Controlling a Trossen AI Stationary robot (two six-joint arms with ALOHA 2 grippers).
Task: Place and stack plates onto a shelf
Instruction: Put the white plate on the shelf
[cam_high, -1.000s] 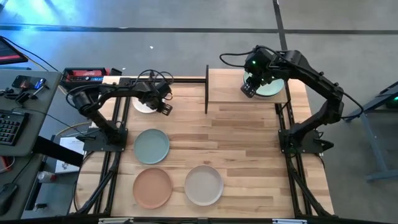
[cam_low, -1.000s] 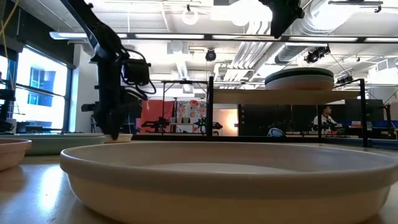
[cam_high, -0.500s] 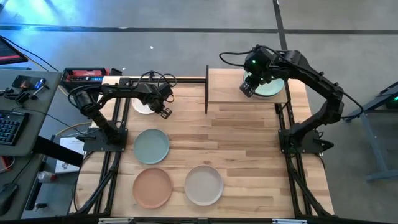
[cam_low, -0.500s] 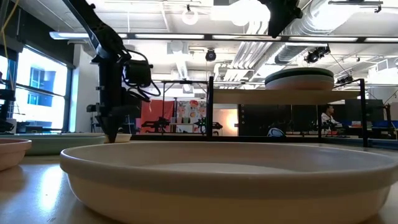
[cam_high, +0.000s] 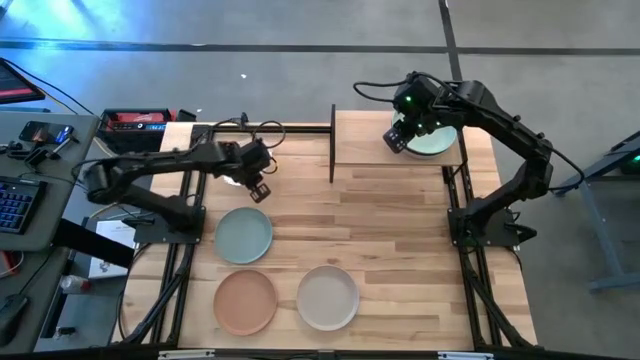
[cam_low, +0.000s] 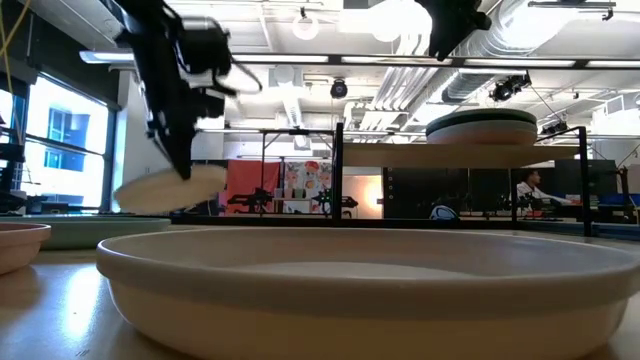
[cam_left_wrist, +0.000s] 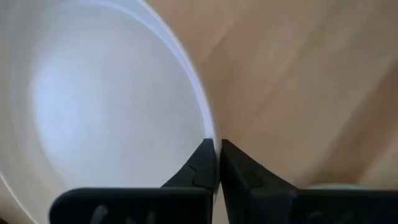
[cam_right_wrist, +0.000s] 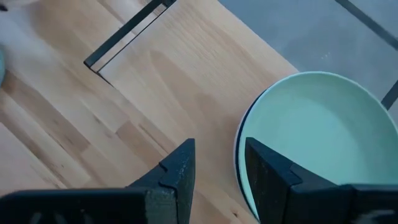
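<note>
At the surface's near edge we saw the beige plate (cam_high: 327, 297) and peach plate (cam_high: 245, 301). Farther back, our left end effector (cam_high: 259, 187) pinched the white plate (cam_low: 170, 186), tilted, airborne. On the shelf (cam_high: 370, 140), our right end effector (cam_high: 399, 139) stood narrowly parted beside the mint green plate (cam_right_wrist: 314, 143).

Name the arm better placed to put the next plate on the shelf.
Left. Its gripper is shut on the white plate, lifted off the table. The right gripper is open and empty above the shelf.

White plate (cam_left_wrist: 93, 112) pinched in dark left tool (cam_left_wrist: 217, 163). Mint green plate (cam_right_wrist: 311, 143) on light-wood shelf (cam_high: 365, 140). Blue-green plate (cam_high: 244, 235), peach plate (cam_high: 245, 302), pale grey plate (cam_high: 327, 297) on blond plank surface (cam_high: 380, 230).
</note>
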